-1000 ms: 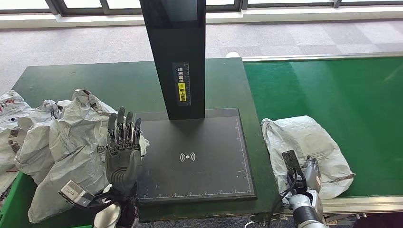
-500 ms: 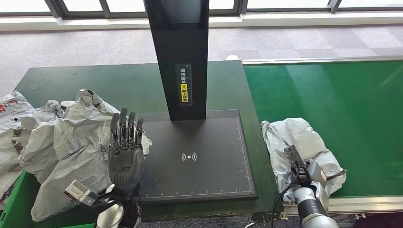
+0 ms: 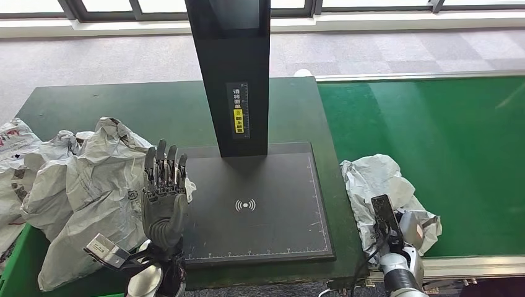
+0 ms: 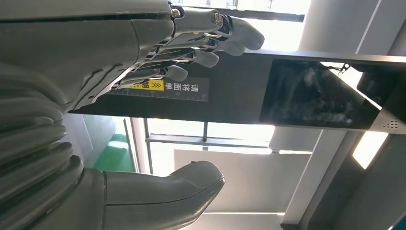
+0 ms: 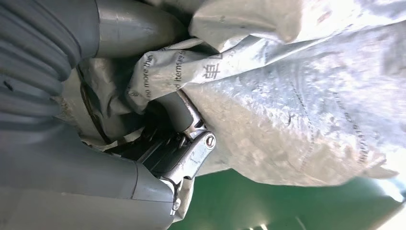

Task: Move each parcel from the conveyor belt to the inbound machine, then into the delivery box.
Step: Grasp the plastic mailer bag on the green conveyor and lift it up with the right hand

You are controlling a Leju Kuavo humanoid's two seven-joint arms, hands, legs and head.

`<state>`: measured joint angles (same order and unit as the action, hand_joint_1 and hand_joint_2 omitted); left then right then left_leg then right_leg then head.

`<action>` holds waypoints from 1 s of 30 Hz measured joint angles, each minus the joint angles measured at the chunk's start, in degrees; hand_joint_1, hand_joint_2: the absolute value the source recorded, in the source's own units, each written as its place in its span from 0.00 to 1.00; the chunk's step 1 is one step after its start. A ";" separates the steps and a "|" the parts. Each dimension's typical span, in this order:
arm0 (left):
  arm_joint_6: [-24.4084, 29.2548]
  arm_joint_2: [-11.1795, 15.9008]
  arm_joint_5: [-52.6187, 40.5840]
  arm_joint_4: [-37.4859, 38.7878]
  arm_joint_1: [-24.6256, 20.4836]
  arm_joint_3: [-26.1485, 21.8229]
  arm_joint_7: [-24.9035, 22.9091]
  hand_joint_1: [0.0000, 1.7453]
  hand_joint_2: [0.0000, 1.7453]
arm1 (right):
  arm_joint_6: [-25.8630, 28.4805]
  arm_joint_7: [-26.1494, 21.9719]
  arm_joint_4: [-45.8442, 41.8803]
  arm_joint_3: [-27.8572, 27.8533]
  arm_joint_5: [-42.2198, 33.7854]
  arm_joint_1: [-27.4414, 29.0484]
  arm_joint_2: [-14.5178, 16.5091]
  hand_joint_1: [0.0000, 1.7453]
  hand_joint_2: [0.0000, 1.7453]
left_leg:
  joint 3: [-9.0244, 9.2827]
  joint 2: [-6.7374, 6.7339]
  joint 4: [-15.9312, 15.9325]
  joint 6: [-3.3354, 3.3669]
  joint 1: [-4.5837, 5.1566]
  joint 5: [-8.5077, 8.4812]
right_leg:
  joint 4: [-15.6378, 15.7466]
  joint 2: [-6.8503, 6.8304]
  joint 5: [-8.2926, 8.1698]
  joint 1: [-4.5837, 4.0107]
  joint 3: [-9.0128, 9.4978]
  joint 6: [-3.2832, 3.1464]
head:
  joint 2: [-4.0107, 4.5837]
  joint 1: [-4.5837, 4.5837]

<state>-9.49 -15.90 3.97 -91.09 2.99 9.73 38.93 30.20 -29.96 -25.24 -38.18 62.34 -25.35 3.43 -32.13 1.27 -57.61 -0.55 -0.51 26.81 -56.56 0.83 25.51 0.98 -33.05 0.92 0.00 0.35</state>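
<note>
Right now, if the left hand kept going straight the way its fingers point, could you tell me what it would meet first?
Probably the tall black post of the inbound machine: in the wrist view the left hand has its fingertips aimed at it. Depth is unclear, so it might pass beside it.

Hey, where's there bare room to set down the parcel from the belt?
The black scanner pad is bare between its post and its near edge, flanked by the raised left hand. The far belt is bare too. Crowded: the parcel heap at left, and the right hand gripping the parcel.

Green conveyor belt — crumpled parcel on it.
</note>
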 joint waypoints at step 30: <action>-2.85 0.05 -1.63 2.31 -0.27 -0.24 0.00 0.00 1.00 | 9.91 -10.31 -72.63 24.54 -23.28 25.22 12.71 1.00 1.00 | -0.34 0.01 0.01 -0.04 0.01 0.03 | -0.07 -0.07 0.08 0.03 -0.43 -0.07 | 0.00 0.02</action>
<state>-12.34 -15.85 2.33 -88.79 2.72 9.49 38.93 40.11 -40.27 -97.86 -13.65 39.06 -0.12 16.14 -32.48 1.28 -57.60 -0.59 -0.50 26.84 -56.64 0.76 25.58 1.00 -33.48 0.85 0.00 0.37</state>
